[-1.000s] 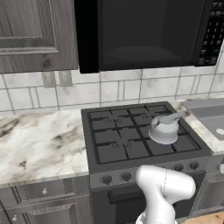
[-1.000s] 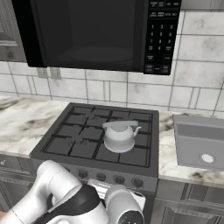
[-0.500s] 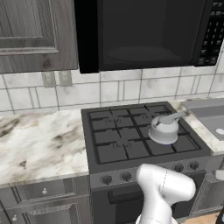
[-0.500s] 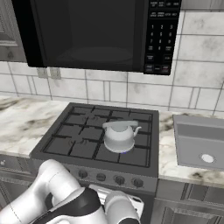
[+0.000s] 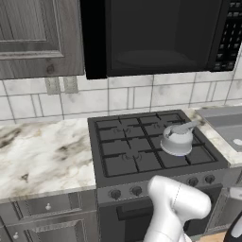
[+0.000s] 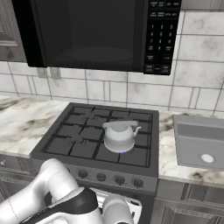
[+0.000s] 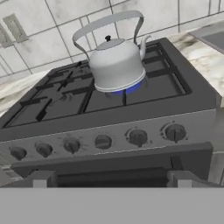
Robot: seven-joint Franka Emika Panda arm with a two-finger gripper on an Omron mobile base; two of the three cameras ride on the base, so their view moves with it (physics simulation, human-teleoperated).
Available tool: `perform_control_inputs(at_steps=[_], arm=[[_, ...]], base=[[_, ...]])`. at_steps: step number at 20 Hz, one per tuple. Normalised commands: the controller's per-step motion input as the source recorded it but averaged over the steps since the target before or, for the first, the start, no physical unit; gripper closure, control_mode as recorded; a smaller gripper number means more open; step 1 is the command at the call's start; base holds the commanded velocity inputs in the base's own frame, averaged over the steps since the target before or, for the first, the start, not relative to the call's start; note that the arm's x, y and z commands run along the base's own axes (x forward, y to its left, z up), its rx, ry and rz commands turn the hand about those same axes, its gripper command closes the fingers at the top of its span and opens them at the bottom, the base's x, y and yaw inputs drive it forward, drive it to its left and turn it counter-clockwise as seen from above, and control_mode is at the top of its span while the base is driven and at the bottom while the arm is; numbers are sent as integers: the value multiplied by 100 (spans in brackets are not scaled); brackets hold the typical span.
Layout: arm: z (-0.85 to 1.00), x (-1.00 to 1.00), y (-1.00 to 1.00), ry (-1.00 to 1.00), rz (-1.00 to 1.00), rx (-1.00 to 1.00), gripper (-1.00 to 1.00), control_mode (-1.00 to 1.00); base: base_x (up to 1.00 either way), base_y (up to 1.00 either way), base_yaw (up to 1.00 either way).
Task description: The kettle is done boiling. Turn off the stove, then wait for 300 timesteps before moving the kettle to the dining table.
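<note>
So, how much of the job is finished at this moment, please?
Nothing looks done yet. The kettle sits on the stove with a blue flame under it, so the burner is on. The hand view faces the knobs, with the finger tips apart from them. Left: turn off, wait, carry the kettle away.
</note>
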Motion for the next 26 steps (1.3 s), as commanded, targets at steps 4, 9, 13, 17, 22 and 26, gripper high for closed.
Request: perform_control_inputs(at_steps=[4, 9, 13, 17, 22, 26], arm=[[-2, 0, 0, -7, -1, -4, -100, -100], [0, 5, 0, -7, -3, -3, -100, -100], [0, 5, 0, -5, -3, -1, -100, -100], [0, 5, 0, -3, -4, 0, -100, -100], [0, 12, 0, 0, -4, 0, -100, -100], [0, 7, 0, -4, -3, -1, -100, -100]], base=[[0, 0, 0], [0, 0, 0], [0, 0, 0], [0, 0, 0], [0, 0, 0], [0, 0, 0]])
